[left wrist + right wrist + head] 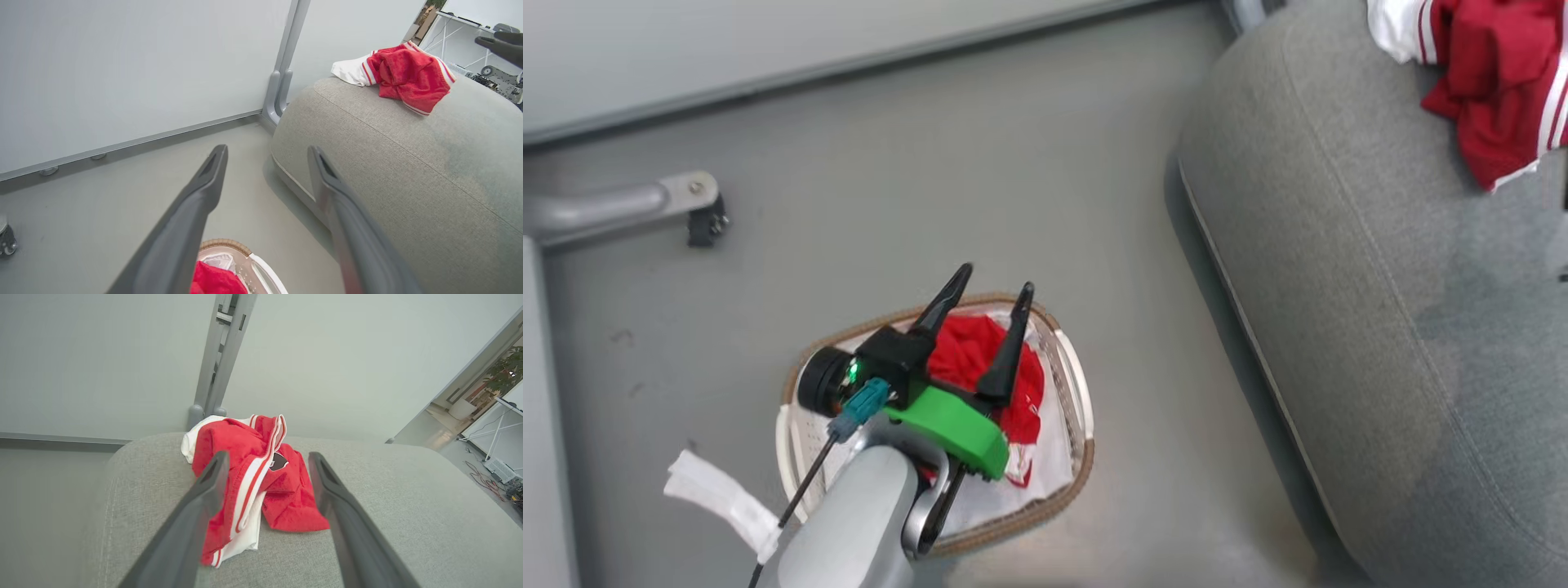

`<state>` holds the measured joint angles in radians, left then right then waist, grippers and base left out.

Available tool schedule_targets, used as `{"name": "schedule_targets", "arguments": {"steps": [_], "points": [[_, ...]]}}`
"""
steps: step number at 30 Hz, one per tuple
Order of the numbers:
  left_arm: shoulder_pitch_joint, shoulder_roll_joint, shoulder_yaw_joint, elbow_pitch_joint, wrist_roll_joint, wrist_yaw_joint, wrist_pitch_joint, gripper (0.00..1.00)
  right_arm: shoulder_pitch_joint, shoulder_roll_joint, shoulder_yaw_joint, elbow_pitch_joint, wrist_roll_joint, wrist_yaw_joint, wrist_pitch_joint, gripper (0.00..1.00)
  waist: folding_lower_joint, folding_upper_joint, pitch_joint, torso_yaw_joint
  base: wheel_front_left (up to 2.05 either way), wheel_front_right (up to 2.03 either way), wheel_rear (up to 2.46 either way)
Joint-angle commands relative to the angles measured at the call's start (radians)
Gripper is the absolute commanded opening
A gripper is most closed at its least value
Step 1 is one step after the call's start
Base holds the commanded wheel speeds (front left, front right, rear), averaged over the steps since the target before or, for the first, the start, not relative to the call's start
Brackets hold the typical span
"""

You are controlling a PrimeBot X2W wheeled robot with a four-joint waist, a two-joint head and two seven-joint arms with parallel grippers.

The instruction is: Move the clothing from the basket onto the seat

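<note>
Pale grey forearm (849, 523), bright green wrist bracket (956, 426), teal cable plug (862, 404), long dark tapered fingers (1011, 343).

Even, soft indoor light – faint shadow beside the seat (1339, 327); wrist views bend at edges, near fingers (192, 212) blurred.

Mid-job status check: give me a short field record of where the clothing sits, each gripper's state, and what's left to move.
left gripper: open, empty, above the basket
right gripper: open, empty, above the seat
basket clothing: red, bunched on the white liner
seat clothing: red and white heap near the seat's far edge
left to move: the basket clothing, not yet gripped
</note>
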<state>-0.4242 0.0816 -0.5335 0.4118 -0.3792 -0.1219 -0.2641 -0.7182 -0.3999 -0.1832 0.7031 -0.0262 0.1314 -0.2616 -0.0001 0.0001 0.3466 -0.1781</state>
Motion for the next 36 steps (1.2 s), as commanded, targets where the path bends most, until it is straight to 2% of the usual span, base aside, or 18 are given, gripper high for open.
{"name": "schedule_targets", "arguments": {"steps": [1,6,11,20,23,28,36], "points": [[0.033,-0.001,0.019,0.002,0.002,0.001,0.0,1.0,0.03,0.009,0.026,-0.003,0.01,-0.001,-0.005,1.0,0.0001,-0.0001,-0.122,0.058,0.0,0.0,0.0],[0.099,-0.012,0.102,0.024,0.006,0.011,0.0,1.0,0.072,0.058,0.105,-0.011,0.031,-0.001,-0.005,1.0,0.0001,-0.0001,-0.194,0.099,0.0,0.0,0.0],[0.169,-0.017,0.203,0.029,0.017,0.03,0.0,1.0,0.134,0.135,0.152,-0.052,0.059,-0.001,-0.005,1.0,0.0001,-0.0001,-0.239,0.136,0.0,0.0,0.0],[0.295,-0.021,0.358,0.002,0.044,0.026,0.0,1.0,0.299,0.287,0.098,-0.191,0.099,-0.001,-0.005,1.0,0.0001,-0.0001,-0.294,0.189,0.0,0.0,0.0],[0.327,-0.023,0.389,-0.006,0.051,0.021,0.0,1.0,0.368,0.322,0.114,-0.236,0.089,-0.001,-0.005,1.0,0.0001,-0.0001,-0.312,0.198,0.0,0.0,0.0],[0.372,-0.026,0.429,-0.015,0.054,0.017,0.0,1.0,0.468,0.345,0.137,-0.285,0.082,-0.001,-0.005,1.0,0.0001,-0.0001,-0.334,0.198,0.0,0.0,0.0],[0.412,-0.03,0.459,-0.026,0.065,0.008,0.0,1.0,0.569,0.347,0.173,-0.313,0.161,-0.001,-0.005,1.0,0.0001,-0.0001,-0.348,0.186,0.0,0.0,0.0]]}}
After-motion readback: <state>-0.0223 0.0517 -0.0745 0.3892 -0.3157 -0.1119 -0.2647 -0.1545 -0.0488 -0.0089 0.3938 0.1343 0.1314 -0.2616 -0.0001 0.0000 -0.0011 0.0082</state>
